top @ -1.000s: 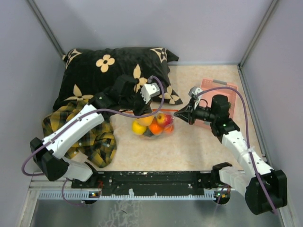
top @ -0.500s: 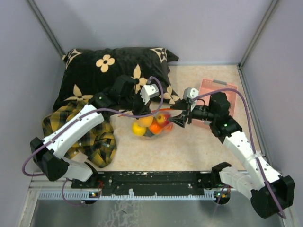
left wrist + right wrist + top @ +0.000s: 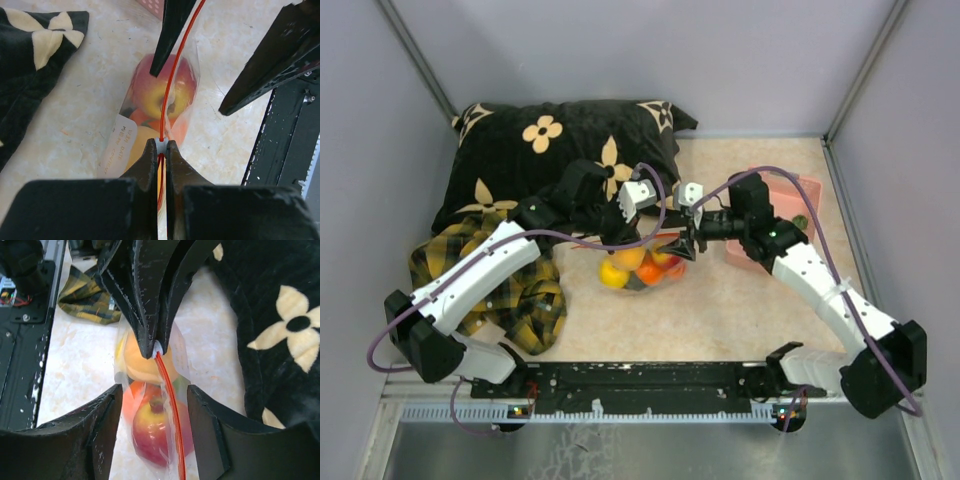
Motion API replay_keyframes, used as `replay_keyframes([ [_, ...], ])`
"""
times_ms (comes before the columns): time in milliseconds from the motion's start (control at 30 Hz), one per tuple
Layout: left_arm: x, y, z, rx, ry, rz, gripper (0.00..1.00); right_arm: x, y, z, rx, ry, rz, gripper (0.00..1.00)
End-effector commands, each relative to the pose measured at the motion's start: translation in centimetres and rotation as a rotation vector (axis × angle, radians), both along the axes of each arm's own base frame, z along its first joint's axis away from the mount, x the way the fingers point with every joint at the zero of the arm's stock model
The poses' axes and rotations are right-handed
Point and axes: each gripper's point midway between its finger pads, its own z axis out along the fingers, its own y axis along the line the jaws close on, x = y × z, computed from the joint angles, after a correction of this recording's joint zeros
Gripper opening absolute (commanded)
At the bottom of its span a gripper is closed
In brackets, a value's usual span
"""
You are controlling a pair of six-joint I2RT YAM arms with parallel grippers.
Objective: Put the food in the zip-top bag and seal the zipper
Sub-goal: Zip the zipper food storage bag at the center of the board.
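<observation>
Grey walls are enclosing a pale, speckled beige surface (image 3: 740,300), seen from above. At the far left, a black pillow (image 3: 520,170) with cream flower shapes is lying against the wall. Just near of it, a yellow-and-black plaid cloth (image 3: 525,300) is bunching up beneath the left arm.

Reaching in over the pillow's near edge, the left hand (image 3: 160,147) is pinching its two fingers together on the zipper (image 3: 172,75), a thin red-orange strip along the mouth of the zip-top bag (image 3: 642,272). In the left wrist view the strip is running straight out from between the closed fingertips.

That clear, crinkly bag is sitting in the middle of the surface, between the two arms and just near of the pillow. The food is showing inside it: a red and yellow apple (image 3: 160,90), an orange (image 3: 142,360), and a yellow lemon (image 3: 613,272) at the bag's left end.

Coming from the right, the right hand (image 3: 155,395) is closing its half-open fingers and holding nothing. It is straddling the top of the bag, with the zipper passing between its fingers and touching neither, and its tips are sitting close to the left hand's.

At the far right, a pink basket (image 3: 800,190) is resting on the surface, partly hidden behind the right arm.
</observation>
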Motion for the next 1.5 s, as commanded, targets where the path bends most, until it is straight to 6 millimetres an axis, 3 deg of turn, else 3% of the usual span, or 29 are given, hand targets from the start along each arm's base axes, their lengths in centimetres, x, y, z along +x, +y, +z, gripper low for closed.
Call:
replay_keyframes([
  [0, -0.4, -0.6, 1.4, -0.055, -0.029, -0.036, 0.00, 0.6, 0.7, 0.8, -0.023, -0.068, 0.041, 0.53],
  [167, -0.6, -0.7, 1.4, -0.058, -0.026, -0.043, 0.00, 1.9, 0.9, -0.8, -0.071, -0.041, 0.022, 0.44],
  [233, -0.6, -0.6, 1.4, -0.056, -0.027, -0.041, 0.00, 2.1, 0.9, -1.1, -0.084, -0.036, 0.023, 0.36],
  [300, -0.6, -0.5, 1.4, -0.056, -0.031, -0.038, 0.00, 2.1, 0.7, -1.2, -0.094, -0.035, 0.015, 0.26],
  [400, -0.6, -0.3, 1.6, -0.054, -0.039, -0.029, 0.00, 2.7, 0.1, -1.2, -0.117, -0.053, -0.032, 0.00],
  [800, 0.0, 1.6, 2.0, -0.022, -0.098, 0.054, 0.00, 4.1, -5.3, 1.5, -0.031, -0.069, -0.293, 0.00],
  [1167, 0.3, 2.6, 1.6, 0.001, -0.111, 0.108, 0.00, 5.1, -7.1, 1.4, -0.017, -0.036, -0.413, 0.00],
  [1467, 1.8, 5.6, 1.1, 0.034, -0.153, 0.271, 0.00, 6.5, -8.6, 1.7, 0.017, -0.019, -0.516, 0.00],
])
